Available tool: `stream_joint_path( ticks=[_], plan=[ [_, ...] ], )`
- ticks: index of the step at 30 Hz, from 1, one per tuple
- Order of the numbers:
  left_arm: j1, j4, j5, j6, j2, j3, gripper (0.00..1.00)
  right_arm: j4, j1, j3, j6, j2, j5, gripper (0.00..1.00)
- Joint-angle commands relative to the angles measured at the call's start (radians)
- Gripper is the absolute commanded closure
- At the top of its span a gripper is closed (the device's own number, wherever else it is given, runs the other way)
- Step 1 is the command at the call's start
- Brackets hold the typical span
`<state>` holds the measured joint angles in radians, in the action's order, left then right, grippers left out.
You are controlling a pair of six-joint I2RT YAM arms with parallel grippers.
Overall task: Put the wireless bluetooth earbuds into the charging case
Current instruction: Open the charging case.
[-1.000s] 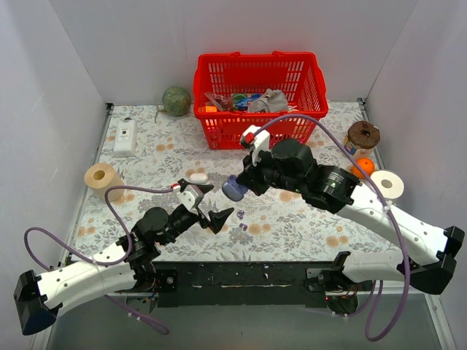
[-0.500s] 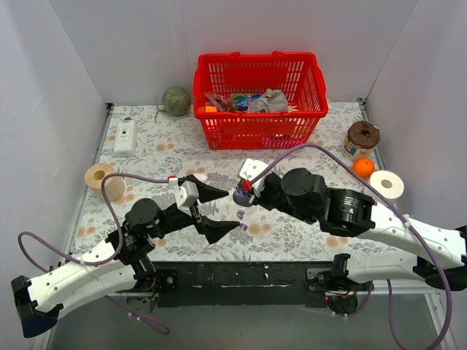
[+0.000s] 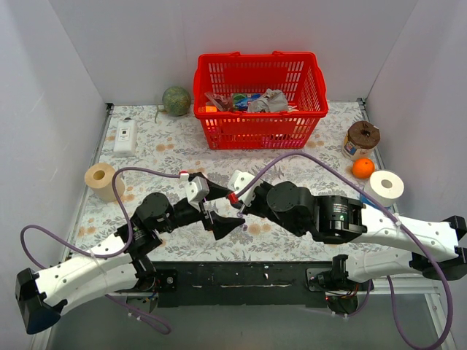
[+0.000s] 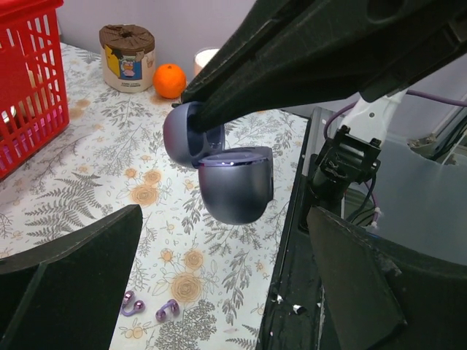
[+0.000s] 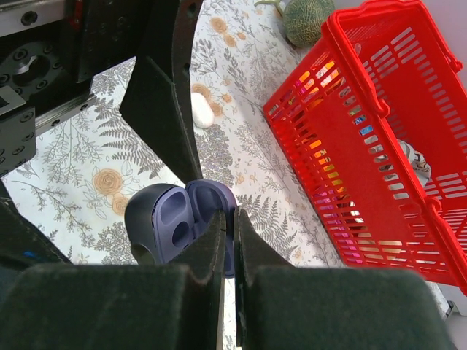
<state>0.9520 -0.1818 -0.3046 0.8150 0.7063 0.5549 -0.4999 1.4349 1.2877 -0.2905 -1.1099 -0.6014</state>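
**CASE HELD OPEN ABOVE TABLE, EARBUDS LOOSE ON COVER**

Finds, nearest the front edge, the wireless bluetooth earbuds (image 4: 166, 311) lying side by side on the floral table cover (image 3: 146, 157), clear of both grippers. Notes the left gripper (image 3: 219, 209) near them, jaws spread as wide as they go, gripping nothing. Records the right gripper (image 5: 228, 222) meeting it from the other side, jaws drawn almost together on the charging case (image 4: 235, 184). Places the case clear of the table, hanging from the right gripper's jaws, with the earbuds lower down on the cover. Confirms the case hinged open: shows two wells in one half in the right wrist view. Cannot tell which half takes the pinch. Further back, logs a white pebble (image 5: 201, 111) on the cover, then a red basket (image 3: 259, 95) of mixed goods toward the back wall. Lists at the right an orange (image 3: 363, 168), a brown-lidded tub (image 3: 363, 136) and a white paper roll (image 3: 386, 184); at the left a tan roll (image 3: 100, 179) and a green ball (image 3: 176, 100).
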Motion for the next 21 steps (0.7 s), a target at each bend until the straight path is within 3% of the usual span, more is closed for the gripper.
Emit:
stream_joint_path(
  ticks=[1, 21],
  plan=[
    [-0.004, -0.056, 0.036, -0.011, 0.007, 0.037, 0.02, 0.027, 0.022, 0.03, 0.013, 0.004, -0.069, 0.99],
    [-0.004, -0.122, 0.022, -0.007, 0.094, 0.059, 0.07, 0.037, 0.047, -0.004, 0.027, -0.008, -0.074, 0.99]
  ],
)
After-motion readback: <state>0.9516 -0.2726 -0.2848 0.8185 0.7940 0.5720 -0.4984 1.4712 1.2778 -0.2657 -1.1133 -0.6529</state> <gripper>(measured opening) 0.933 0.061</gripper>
